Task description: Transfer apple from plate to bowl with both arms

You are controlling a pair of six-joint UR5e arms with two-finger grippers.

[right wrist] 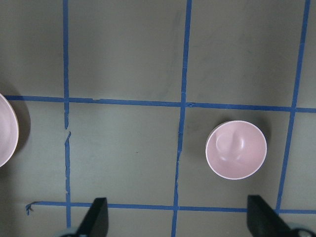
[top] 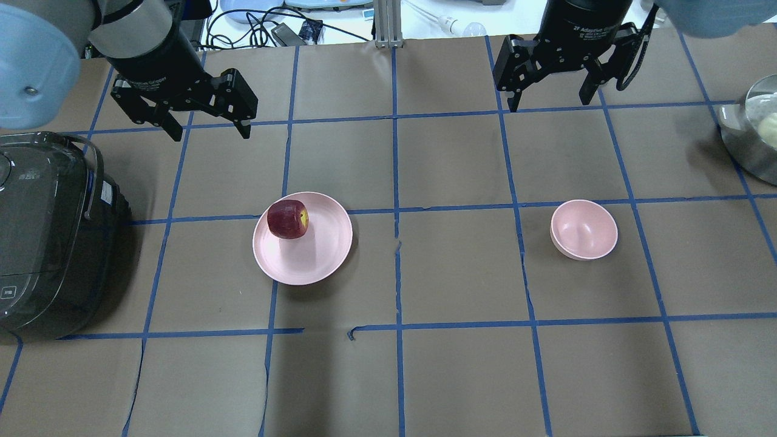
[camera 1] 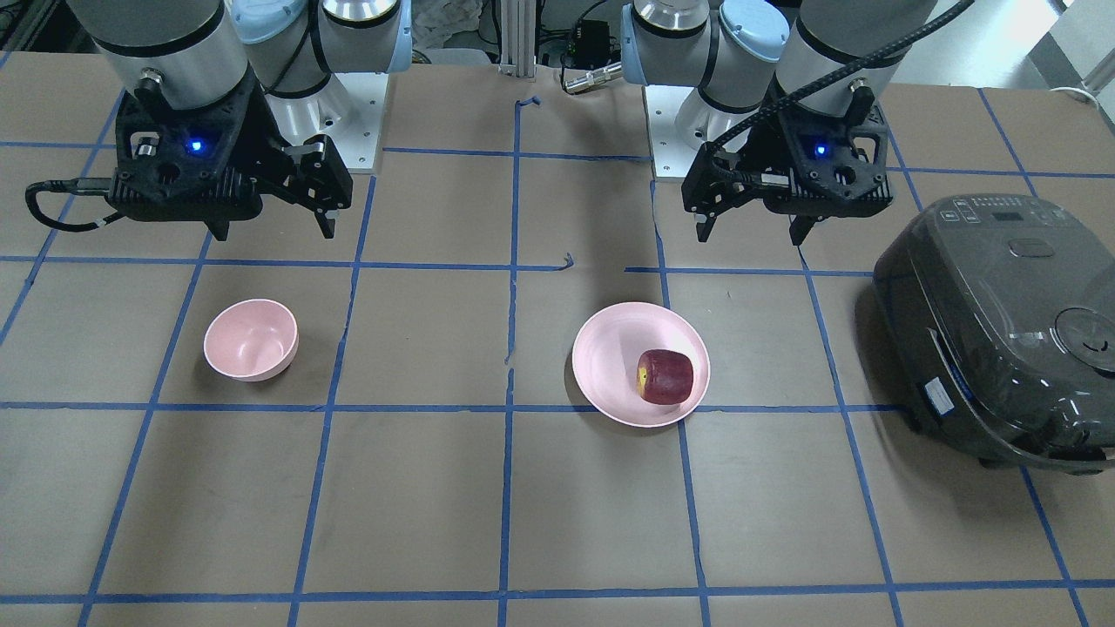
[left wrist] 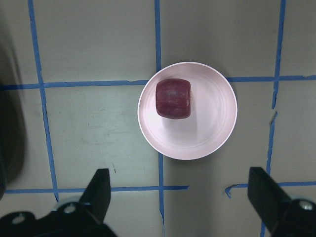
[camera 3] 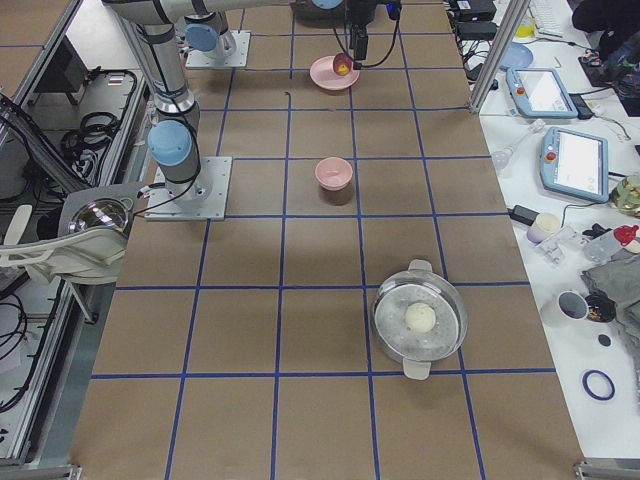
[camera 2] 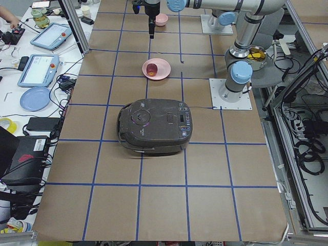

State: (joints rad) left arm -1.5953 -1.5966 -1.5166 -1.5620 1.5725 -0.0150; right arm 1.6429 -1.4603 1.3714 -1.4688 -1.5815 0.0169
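apple resting on far-left part of plate, well left of bowl; probably firm, light, slick-skinned, best pinched across its red sides. left pincer, right pincer: wide open, empty.

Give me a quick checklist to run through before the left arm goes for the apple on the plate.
1. Apple on the plate: ok. It lies on its side, off the plate's centre.
2. Left gripper open and empty: ok.
3. Right gripper open and empty: ok.
4. Bowl upright and empty: ok.
5. Rice cooker apart from the plate: ok. It stands off to one side, not touching it.
6. Left gripper down at the apple: not ok. It hangs well above the table, and its wrist view shows the whole plate below.
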